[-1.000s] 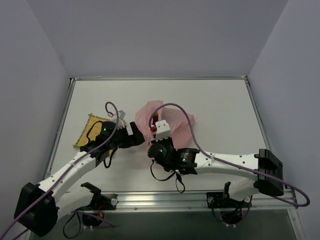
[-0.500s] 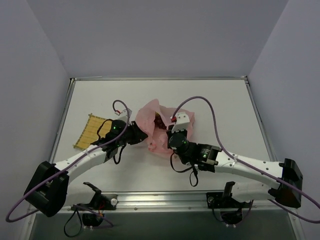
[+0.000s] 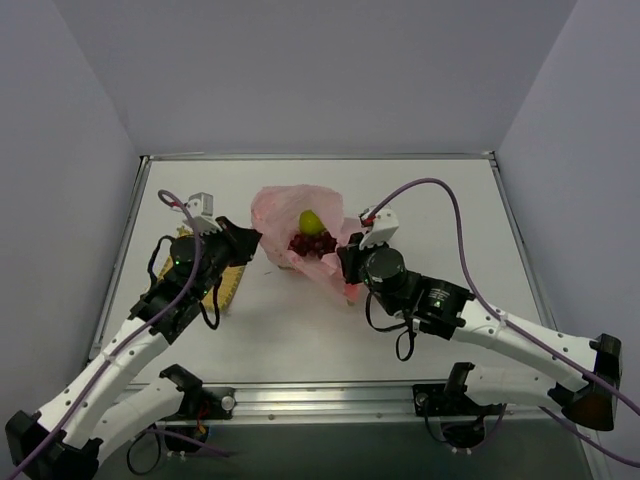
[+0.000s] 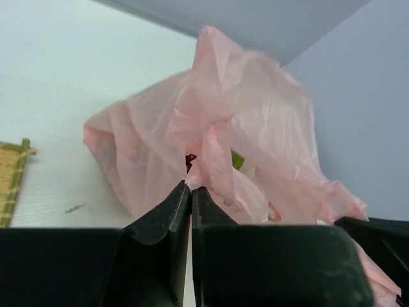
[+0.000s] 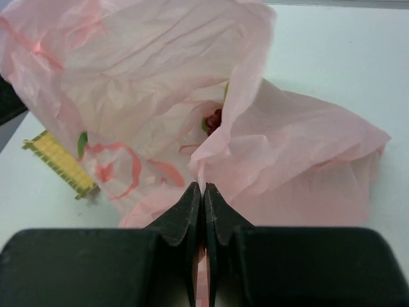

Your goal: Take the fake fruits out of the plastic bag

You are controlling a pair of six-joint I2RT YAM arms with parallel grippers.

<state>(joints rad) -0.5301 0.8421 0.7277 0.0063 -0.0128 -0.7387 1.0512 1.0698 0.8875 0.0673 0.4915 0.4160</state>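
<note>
Top external: high above, set back from the near side of the plastic bag (image 3: 278,212), looking down from far off, whole table (image 3: 440,210) in frame. Left wrist: low, just left of the bag, facing across it, very close. Right wrist: near-right of the bag, close, seemingly aimed far-left. All three share the bag and the yellow mat (image 3: 229,288) left of it.

A crinkly translucent pink plastic bag (image 3: 272,212) lies at the middle of the flat white counter (image 3: 440,220), its mouth facing up. Inside it, a yellow-green plastic pear (image 3: 311,220) sits behind a dark red plastic grape bunch (image 3: 310,244). A yellow woven mat (image 3: 229,287) lies left of the bag, partly under the left arm. The left fingers (image 4: 169,211) pinch the bag's left edge, and the right fingers (image 5: 182,217) pinch its near right edge.
</note>
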